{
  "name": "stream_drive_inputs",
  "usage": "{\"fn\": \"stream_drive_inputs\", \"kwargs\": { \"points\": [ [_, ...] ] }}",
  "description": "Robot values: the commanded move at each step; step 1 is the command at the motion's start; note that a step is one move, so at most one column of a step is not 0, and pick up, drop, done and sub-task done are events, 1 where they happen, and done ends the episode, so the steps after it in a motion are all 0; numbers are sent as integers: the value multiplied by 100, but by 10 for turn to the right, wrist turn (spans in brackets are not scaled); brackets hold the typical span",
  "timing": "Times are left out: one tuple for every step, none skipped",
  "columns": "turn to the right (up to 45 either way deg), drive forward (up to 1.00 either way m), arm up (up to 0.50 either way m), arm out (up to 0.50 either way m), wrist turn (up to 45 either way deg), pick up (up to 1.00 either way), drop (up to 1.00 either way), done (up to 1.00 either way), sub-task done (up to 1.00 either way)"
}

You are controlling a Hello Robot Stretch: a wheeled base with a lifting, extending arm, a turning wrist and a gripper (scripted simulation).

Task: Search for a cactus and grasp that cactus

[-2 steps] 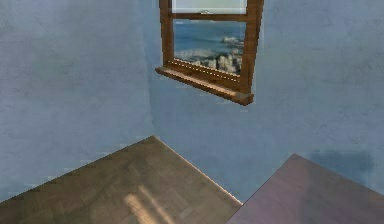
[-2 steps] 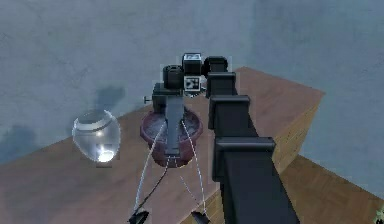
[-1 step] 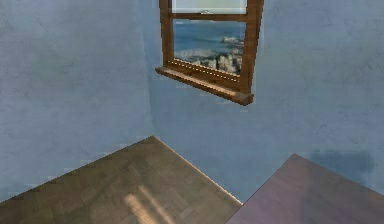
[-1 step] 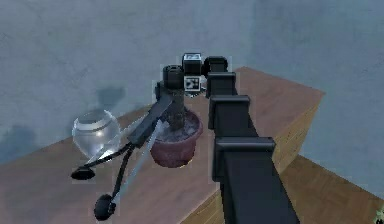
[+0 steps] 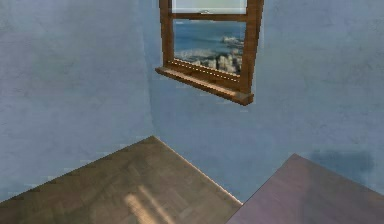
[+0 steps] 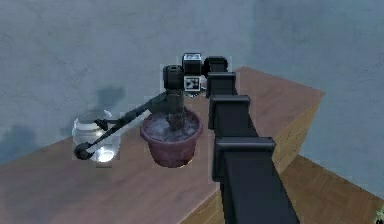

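Note:
In the arm side view a dark red round pot (image 6: pixel 172 138) stands on a wooden tabletop (image 6: pixel 60 190); what grows in it I cannot make out. The dark arm (image 6: pixel 240 150) reaches out over the table, with two white marked squares (image 6: pixel 192 66) at its far end. The gripper (image 6: pixel 86 150) stretches left past the pot, its thin fingers (image 6: pixel 120 125) ending at a clear glassy rounded vessel (image 6: pixel 97 138) that stands on the table. I cannot tell whether the gripper holds anything.
The forward view faces a corner of blue walls (image 5: pixel 70 80) with a wood-framed window (image 5: pixel 210 45) and a wooden floor (image 5: pixel 130 190). A brown tabletop corner (image 5: pixel 320 195) sits at that view's lower right. A blue wall (image 6: pixel 80 50) backs the table in the arm side view.

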Motion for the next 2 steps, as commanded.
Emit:
{"fn": "stream_drive_inputs", "kwargs": {
  "points": [
    [0, 0, 0, 0, 450, 0, 0, 0, 0],
    [0, 0, 0, 0, 270, 0, 0, 0, 0]
  ]
}}
